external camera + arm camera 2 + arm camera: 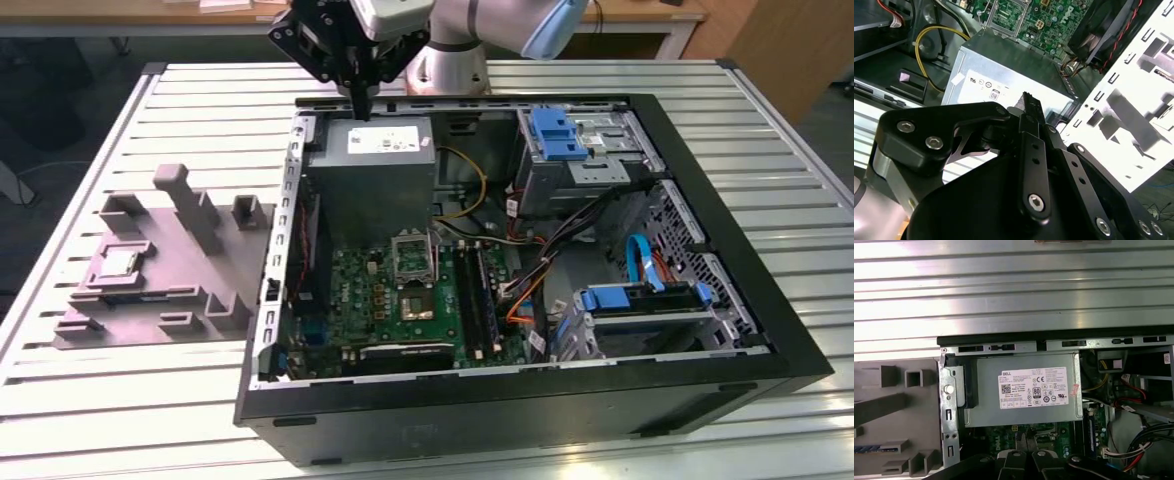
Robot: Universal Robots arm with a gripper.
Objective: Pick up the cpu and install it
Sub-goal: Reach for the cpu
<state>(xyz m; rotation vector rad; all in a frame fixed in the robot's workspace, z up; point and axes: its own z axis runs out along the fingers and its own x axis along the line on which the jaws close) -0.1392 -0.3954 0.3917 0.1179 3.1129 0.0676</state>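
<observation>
Currently the cpu (118, 263) is lying flat, square with no long axis, in the grey tray (147, 300) on the table (120, 400). The hand (362, 108), fingers (1031, 107) pressed together, is hovering over the power supply (374, 175), well apart.

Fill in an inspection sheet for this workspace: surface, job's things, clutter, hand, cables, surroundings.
surface: slatted metal table carrying an open computer case.
job's things: cpu lies in the grey tray, outside the case; motherboard exposed.
clutter: nothing seen.
hand: hand shut, empty, near the power supply.
cables: yellow cable and blue cable inside the case.
surroundings: wooden desk behind.
</observation>
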